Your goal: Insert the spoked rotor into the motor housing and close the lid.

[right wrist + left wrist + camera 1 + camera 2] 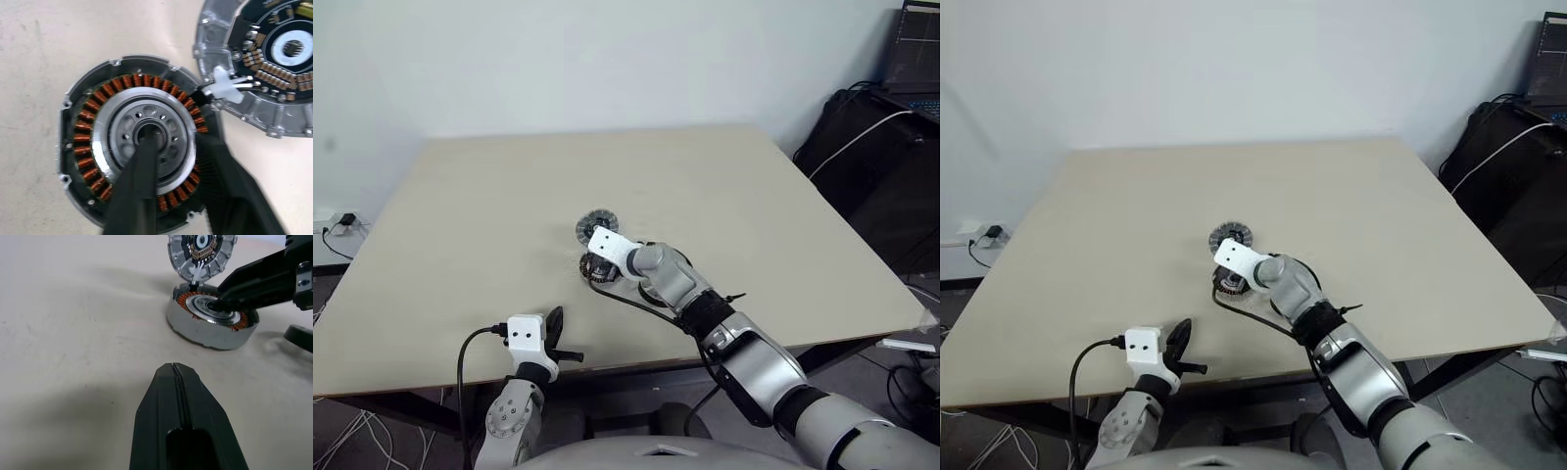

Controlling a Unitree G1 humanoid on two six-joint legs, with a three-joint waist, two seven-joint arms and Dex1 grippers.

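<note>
Right now my right end effector [171, 161] is down on the motor housing [88, 122], which sits on the bench [489, 196]. Its two fingers are a little apart: one tip pokes into the middle hole, the other lies over the copper coils on the side. I cannot tell if it grips anything. The lid [259, 63] stands tilted up just past the fingertips, touching the housing's rim, with its inner face toward me. My left end effector [178, 382] has its fingers pressed together, holding nothing, near the bench's front edge, and the housing is well ahead of it.
</note>
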